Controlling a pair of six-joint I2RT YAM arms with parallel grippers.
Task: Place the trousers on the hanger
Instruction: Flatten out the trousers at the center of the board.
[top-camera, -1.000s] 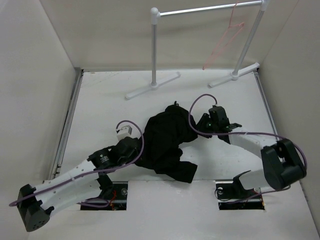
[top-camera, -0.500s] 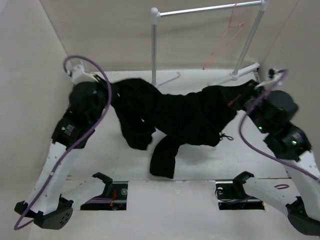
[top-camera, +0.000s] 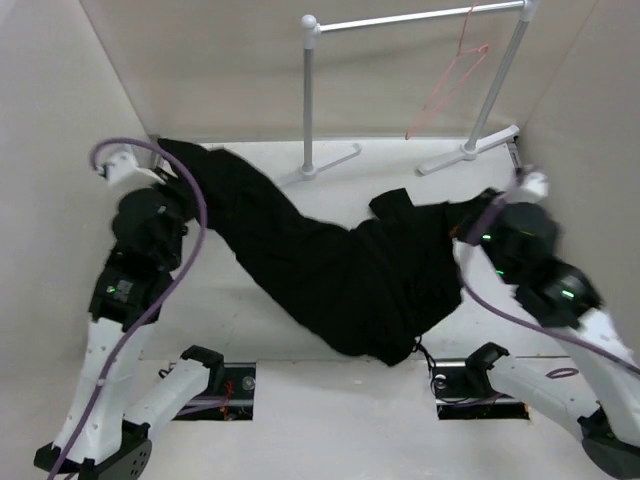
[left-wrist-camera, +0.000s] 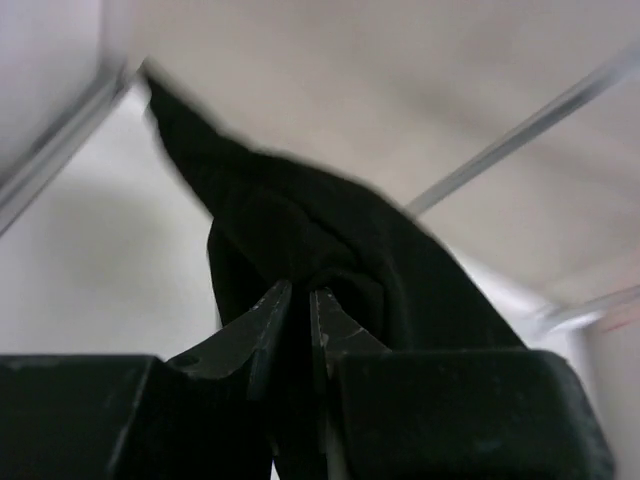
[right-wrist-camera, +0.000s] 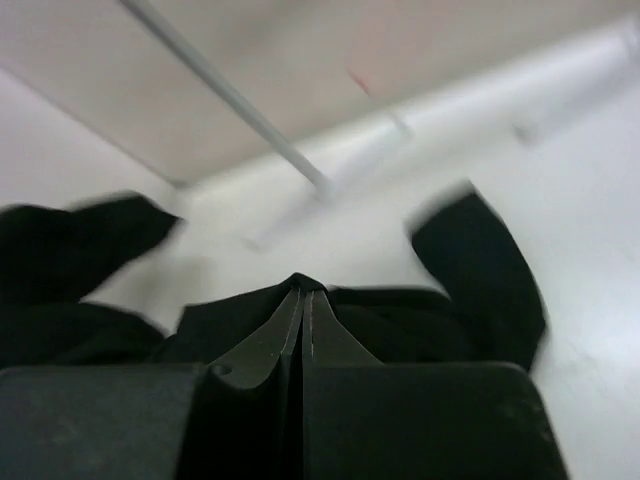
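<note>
Top view: plain black fabric trousers (top-camera: 340, 270) stretched in a sagging band over the white surface (top-camera: 250, 335), from far-left corner to right edge. Both ends are raised, probably to open the cloth out for hanging. Thin pink wire hanger (top-camera: 450, 80) hangs on the white tubular rail stand (top-camera: 400, 20) at the far-right corner, well apart from the cloth.

Left wrist: left claw (left-wrist-camera: 298, 310) clamped on a bunched fold.

Right wrist: right claw (right-wrist-camera: 302, 305) pinched tight on a cloth ridge.
</note>
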